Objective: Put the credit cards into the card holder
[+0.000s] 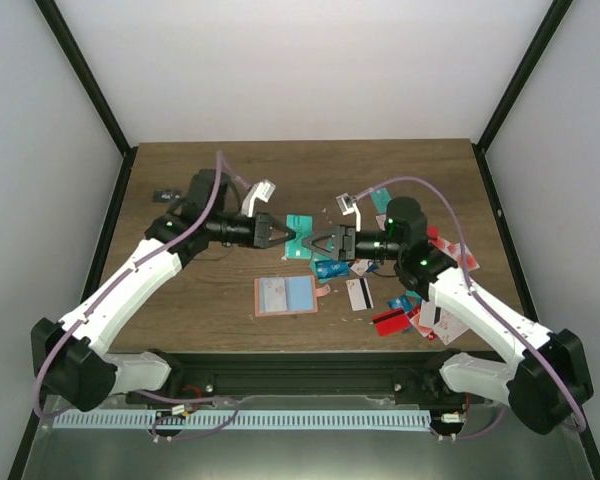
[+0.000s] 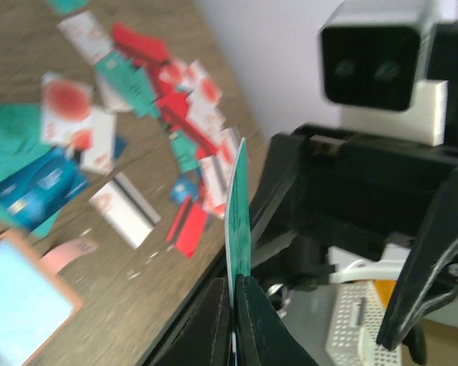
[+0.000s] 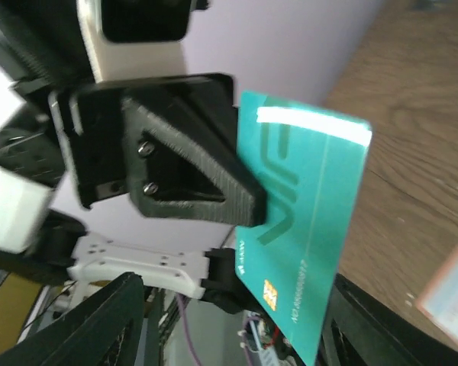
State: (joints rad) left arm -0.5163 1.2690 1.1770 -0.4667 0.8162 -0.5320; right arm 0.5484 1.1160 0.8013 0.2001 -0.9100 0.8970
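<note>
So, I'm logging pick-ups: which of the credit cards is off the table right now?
The teal card clamped in the left claw, held up in mid-air. All the other cards lie on the table, mostly toward its right side.

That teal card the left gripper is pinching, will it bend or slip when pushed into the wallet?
Probably stiff: the teal card stands straight out of the left gripper without drooping. Its face looks smooth, so, pinched at one edge only, it might pivot or slide when pushed.
</note>
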